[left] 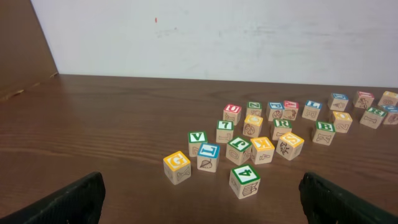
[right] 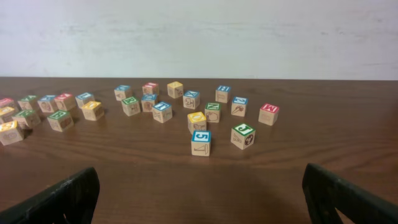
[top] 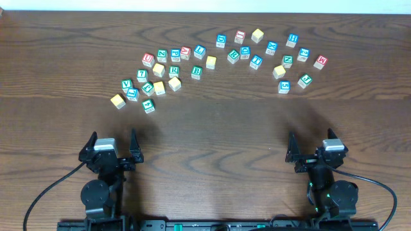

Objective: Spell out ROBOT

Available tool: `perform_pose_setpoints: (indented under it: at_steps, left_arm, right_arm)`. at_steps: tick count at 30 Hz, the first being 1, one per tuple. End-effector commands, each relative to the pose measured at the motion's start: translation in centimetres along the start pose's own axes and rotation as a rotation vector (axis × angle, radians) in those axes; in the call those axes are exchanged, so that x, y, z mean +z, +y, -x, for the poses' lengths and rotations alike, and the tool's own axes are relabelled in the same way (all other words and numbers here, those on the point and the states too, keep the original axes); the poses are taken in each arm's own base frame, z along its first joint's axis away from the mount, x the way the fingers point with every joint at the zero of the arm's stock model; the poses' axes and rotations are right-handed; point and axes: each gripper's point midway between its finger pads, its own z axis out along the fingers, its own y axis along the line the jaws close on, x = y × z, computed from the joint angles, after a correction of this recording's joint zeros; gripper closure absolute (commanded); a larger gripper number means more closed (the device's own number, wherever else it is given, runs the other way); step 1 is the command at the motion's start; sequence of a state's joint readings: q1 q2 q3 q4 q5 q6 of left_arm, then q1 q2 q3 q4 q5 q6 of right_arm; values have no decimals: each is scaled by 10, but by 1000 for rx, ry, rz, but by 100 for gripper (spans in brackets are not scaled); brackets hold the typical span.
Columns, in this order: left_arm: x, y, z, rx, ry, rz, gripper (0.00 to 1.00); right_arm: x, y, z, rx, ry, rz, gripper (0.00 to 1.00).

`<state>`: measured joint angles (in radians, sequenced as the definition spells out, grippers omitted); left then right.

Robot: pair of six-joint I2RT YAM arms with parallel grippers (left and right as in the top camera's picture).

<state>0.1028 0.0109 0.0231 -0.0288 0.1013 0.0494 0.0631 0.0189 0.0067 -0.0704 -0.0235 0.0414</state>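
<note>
Small wooden letter cubes lie scattered in an arc across the far half of the table. A green R cube (top: 174, 70) (left: 282, 124) and a green B cube (top: 196, 72) (left: 324, 126) sit in the left cluster. A blue T cube (top: 256, 61) (right: 161, 107) sits in the right cluster. Among several yellow-topped cubes, one yellow cube (top: 210, 61) lies mid-arc and another yellow cube (top: 257, 34) (right: 175, 85) lies farthest back. My left gripper (top: 112, 142) (left: 200, 196) and right gripper (top: 311, 142) (right: 200, 190) stand open near the front edge, well short of the cubes and holding nothing.
Nearest the left gripper are a green 4 cube (left: 245, 180) and a yellow G cube (left: 177, 167). A blue 5 cube (right: 201, 142) and a green J cube (right: 243, 135) lie nearest the right one. Bare brown table (top: 212, 147) stretches between the arms.
</note>
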Motion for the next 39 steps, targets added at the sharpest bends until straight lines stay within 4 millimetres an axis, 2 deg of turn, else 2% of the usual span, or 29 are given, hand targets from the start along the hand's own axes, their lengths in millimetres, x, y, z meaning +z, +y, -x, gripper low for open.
perform_pose_setpoints:
  at_steps: [1, 33, 39]
  left_arm:
    - [1, -1, -13, -10, 34, -4, 1]
    - [1, 1, -15, 2, 44, 8, 1]
    - [1, 1, -8, 3, 15, 8, 1]
  right_arm:
    - [0, -1, -2, 11, 8, -3, 1]
    - [0, -1, -2, 11, 8, -2, 1]
    - [0, -1, -2, 11, 8, -3, 1]
